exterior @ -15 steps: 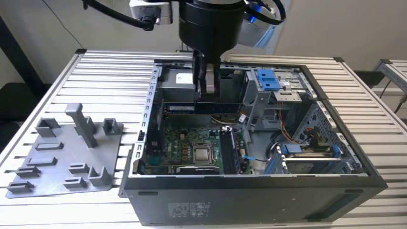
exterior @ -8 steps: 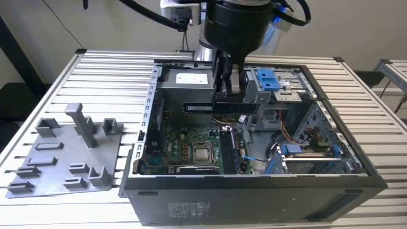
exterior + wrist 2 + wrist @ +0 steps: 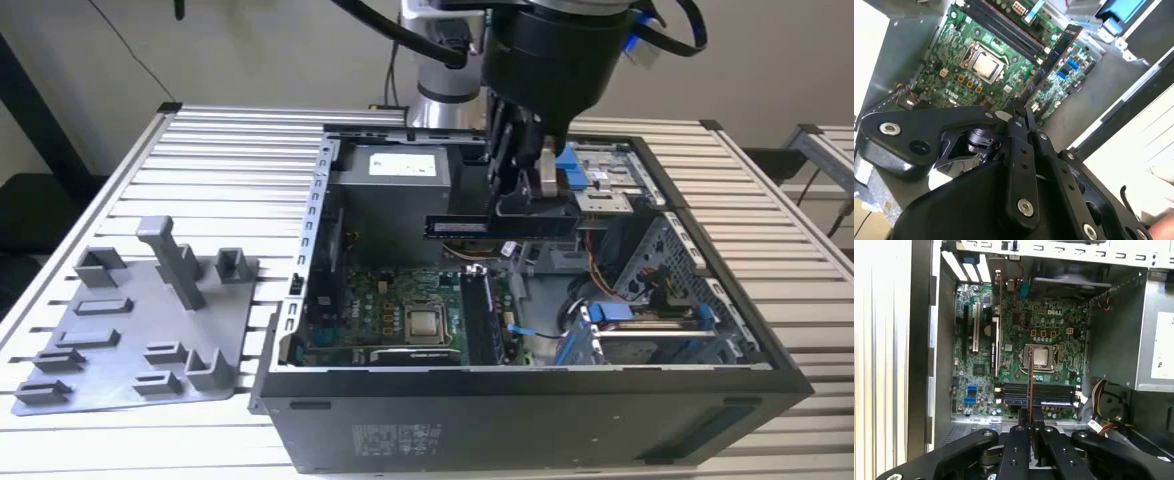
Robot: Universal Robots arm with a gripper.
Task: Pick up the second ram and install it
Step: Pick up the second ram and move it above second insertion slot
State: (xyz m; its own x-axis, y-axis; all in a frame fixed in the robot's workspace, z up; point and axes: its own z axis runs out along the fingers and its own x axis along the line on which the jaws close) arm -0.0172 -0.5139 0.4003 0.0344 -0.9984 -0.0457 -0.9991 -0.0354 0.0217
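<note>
- exterior view: the gripper [image 3: 531, 212] is clamped on the second ram [image 3: 461, 227], holding it level above the motherboard [image 3: 387, 290] inside the open computer case [image 3: 534, 420].
- second wrist view: the fingers [image 3: 1016, 130] pinch the stick near its middle, and one end juts out over the board near the memory slots [image 3: 1004, 27].
- first wrist view: the stick shows edge-on as a thin line between the closed fingers, crossing above the slots below the processor socket [image 3: 1041, 356].

Computer case [image 3: 534, 430], holder plate [image 3: 114, 375] on slatted table [image 3: 227, 160]
</note>
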